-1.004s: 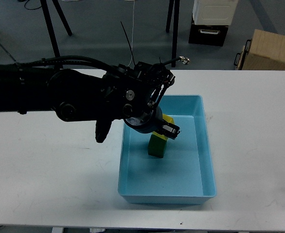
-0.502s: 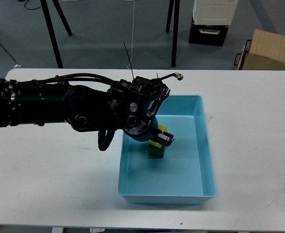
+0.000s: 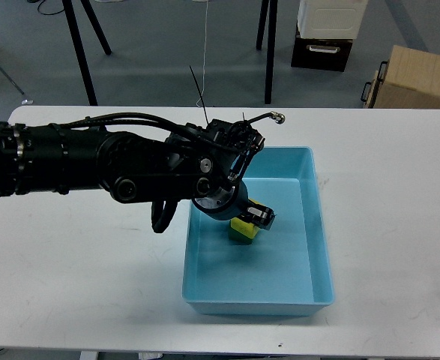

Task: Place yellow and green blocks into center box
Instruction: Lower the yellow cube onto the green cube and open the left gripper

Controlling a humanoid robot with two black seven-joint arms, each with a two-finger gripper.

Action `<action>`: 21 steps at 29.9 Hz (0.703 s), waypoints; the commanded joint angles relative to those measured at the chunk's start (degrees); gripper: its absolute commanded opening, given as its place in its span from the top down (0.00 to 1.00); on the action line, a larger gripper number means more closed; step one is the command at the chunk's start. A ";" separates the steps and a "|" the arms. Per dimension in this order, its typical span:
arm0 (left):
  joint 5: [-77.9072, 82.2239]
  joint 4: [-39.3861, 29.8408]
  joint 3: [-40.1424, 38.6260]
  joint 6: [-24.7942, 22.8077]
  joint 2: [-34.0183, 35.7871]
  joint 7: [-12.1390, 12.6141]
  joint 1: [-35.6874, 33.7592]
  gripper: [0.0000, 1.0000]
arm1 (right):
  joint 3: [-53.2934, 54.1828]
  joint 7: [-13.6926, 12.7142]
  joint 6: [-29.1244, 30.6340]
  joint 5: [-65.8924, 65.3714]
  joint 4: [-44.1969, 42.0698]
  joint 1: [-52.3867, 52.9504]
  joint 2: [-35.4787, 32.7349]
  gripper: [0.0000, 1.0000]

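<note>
My left arm (image 3: 92,169) reaches in from the left side across the white table (image 3: 399,225) and bends down over the far-left part of the blue box (image 3: 321,247), which sits in the middle of the table. My left gripper (image 3: 251,217) hangs inside the box, tilted down and to the right, with its dark fingers closed around the yellow block (image 3: 243,226); the jaws are narrow, holding that block. The yellow block is a small bright cube and sits directly on top of the green block (image 3: 241,238), of which only a thin dark green strip shows below it. Both blocks lie just left of the middle of the box and a little toward the far wall. Cables loop off the wrist above the box's far-left corner. To the right of the blocks the box floor is bare up to the right wall, and the near half of the floor is bare as well. Around the box the tabletop is open on the right and near sides. My right gripper does not show in this view
</note>
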 commanded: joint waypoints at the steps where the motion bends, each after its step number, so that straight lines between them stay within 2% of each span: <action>1: 0.04 0.22 0.01 0.00 0.00 -0.20 -0.06 0.22 | 0.03 -0.04 0.08 0.00 0.09 0.00 0.00 0.01; 6: -0.23 1.71 -0.78 0.00 0.00 -0.72 -0.76 0.21 | 0.11 -0.22 0.08 0.00 0.09 -0.09 -0.09 0.01; 11: -1.45 3.21 -4.90 0.00 2.45 -3.53 -2.69 0.15 | -0.15 -0.31 0.08 -0.08 0.09 0.00 -0.09 0.01; 17: -10.49 4.44 -16.05 0.00 9.57 -5.20 -2.96 0.02 | -0.15 -0.22 0.08 0.00 0.09 0.17 -0.09 0.01; 21: -17.35 5.58 -27.21 0.00 14.49 -6.61 -0.42 0.00 | -0.15 -0.22 -0.01 -0.09 0.09 0.61 -0.09 0.01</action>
